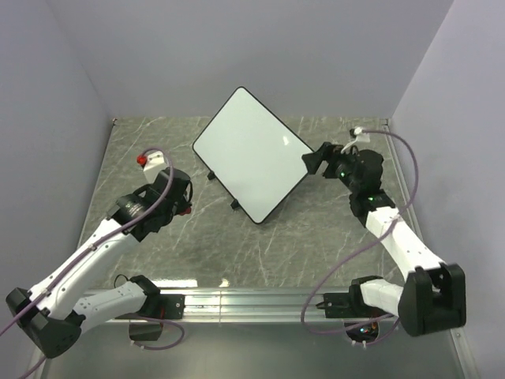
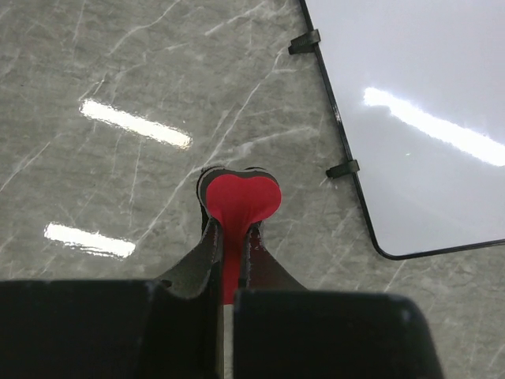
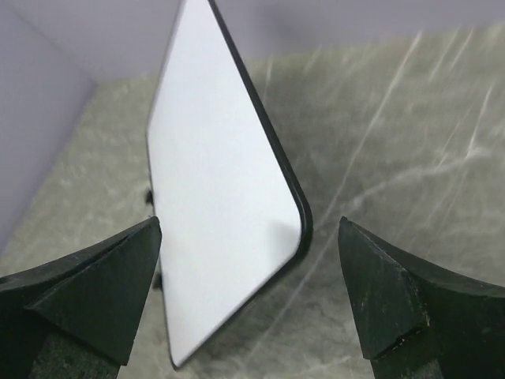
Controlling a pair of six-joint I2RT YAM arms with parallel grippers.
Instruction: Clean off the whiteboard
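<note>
From above, the whiteboard (image 1: 251, 150) stood tilted on its small black feet in the upper middle of the frame, turned corner-on to the arms. Its face looked clean, with only a glint of light and no writing that could be made out. The right hand (image 1: 314, 162) sat just beside the board's right corner. The left hand (image 1: 180, 204) hung over the counter (image 1: 260, 245) left of centre, apart from the board's lower left edge. Its grip could not be read from this height.

In the left wrist view, the left hand was clamped shut on a red eraser (image 2: 239, 199), whose soft end bulged out past the fingertips. The board's lower corner filled the upper right of the frame, with two feet showing along its black rim. The eraser was clear of it.

In the right wrist view, the right hand's jaws stood wide open at the lower left and lower right. The board's rounded corner rose between and beyond them, touching neither.

Judging by the spotless face, the wiping looked done or nearly so. If any mark remained out of sight, the right hand would need to close on the rim to steady the board, and the left would need to carry the eraser across to its face.

The counter was grey marbled stone, glossy enough to mirror the ceiling lights. Plain pale walls closed it in on three sides.
</note>
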